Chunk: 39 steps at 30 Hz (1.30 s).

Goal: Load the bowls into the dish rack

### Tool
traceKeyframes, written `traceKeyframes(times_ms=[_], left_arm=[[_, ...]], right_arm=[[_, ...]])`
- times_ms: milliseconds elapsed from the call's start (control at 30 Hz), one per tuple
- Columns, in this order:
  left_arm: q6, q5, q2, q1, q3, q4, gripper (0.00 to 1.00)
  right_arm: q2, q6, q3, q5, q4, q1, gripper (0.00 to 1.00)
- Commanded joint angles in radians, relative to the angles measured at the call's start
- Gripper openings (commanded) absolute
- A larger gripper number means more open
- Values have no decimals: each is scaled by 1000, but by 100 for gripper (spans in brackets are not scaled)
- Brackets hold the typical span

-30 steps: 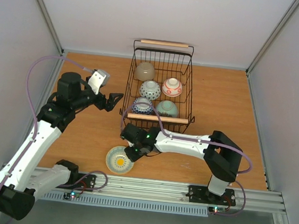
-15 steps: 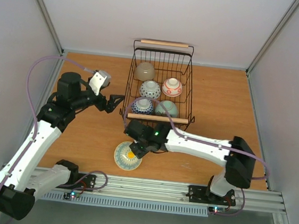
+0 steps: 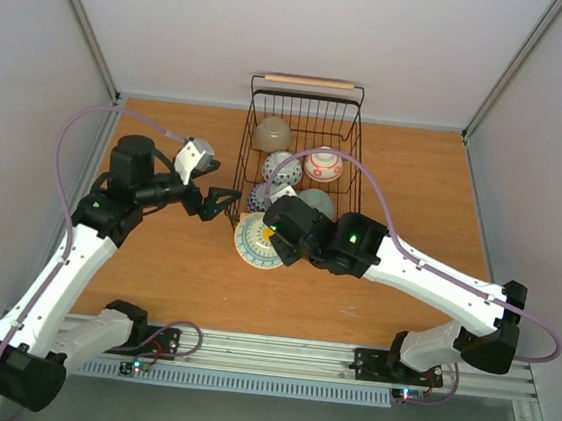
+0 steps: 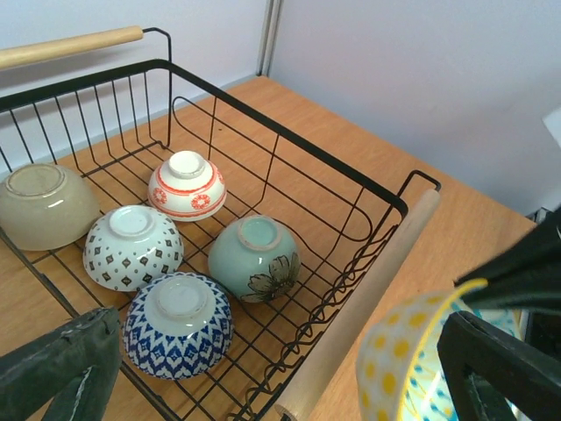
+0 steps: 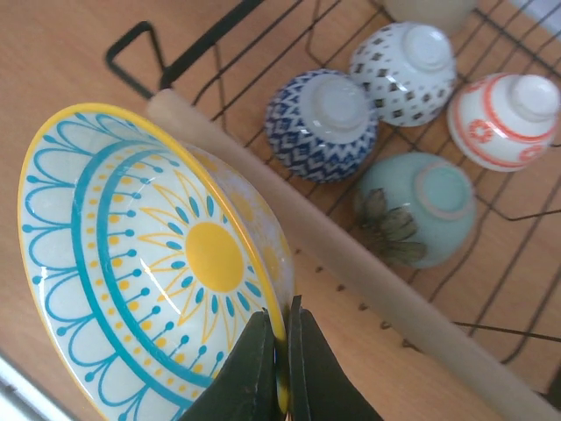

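Yellow-rimmed sunburst bowl [image 5: 158,263] hangs tilted, its rim pinched in the clenched right gripper [image 5: 280,360], above the dish rack's [image 3: 310,81] near left corner. Beside the rack's left wall the left gripper [image 3: 226,207] hovers, jaws released. Inside the rack, at the tabletop's [image 3: 155,258] far edge, five bowls sit upside down: blue bowl [image 4: 178,324], pale green bowl [image 4: 254,259], white bowl [image 4: 133,246], red-patterned bowl [image 4: 187,184], beige bowl [image 4: 39,203].

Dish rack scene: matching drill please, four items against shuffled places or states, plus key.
1. sun-pattern bowl
2. pale green bowl
3. beige bowl
4. left gripper

A. open, empty
B. upside down, dish rack's far left corner in the top view
C. rim pinched by right gripper
D. upside down beside near handle

Pairs: 1-C, 2-D, 3-B, 4-A
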<state>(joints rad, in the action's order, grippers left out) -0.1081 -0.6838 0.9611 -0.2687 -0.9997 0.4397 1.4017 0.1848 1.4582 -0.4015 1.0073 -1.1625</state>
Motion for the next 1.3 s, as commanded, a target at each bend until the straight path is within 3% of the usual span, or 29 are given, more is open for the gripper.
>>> traceKeyframes(times_ms=[0,167,533,633,767,1067,1167,1267], left_arm=[[-20,-54,15,4,-3,-4,97],[-38,-90,40,2,-12,19,84],[-47,-94,58,-7,-16,28,80],[-49,-101,60,-7,-17,28,61],[-62,-112,67,-12,-26,47,3],[-72,-112,66,-16,-28,53,0],[-76,-111,57,-15,-29,54,1],[-74,-125,43,-15,-23,46,1]], right_arm=[[-2,22,77,-134,4,16,1],[40,64,172,-182,-18,32,1],[184,178,404,-202,-27,32,1],[194,195,433,-194,-45,32,1],[202,213,454,-193,-53,32,1],[165,203,411,-155,-61,32,1],[116,184,355,-116,-82,33,13],[30,148,253,27,-142,63,47]])
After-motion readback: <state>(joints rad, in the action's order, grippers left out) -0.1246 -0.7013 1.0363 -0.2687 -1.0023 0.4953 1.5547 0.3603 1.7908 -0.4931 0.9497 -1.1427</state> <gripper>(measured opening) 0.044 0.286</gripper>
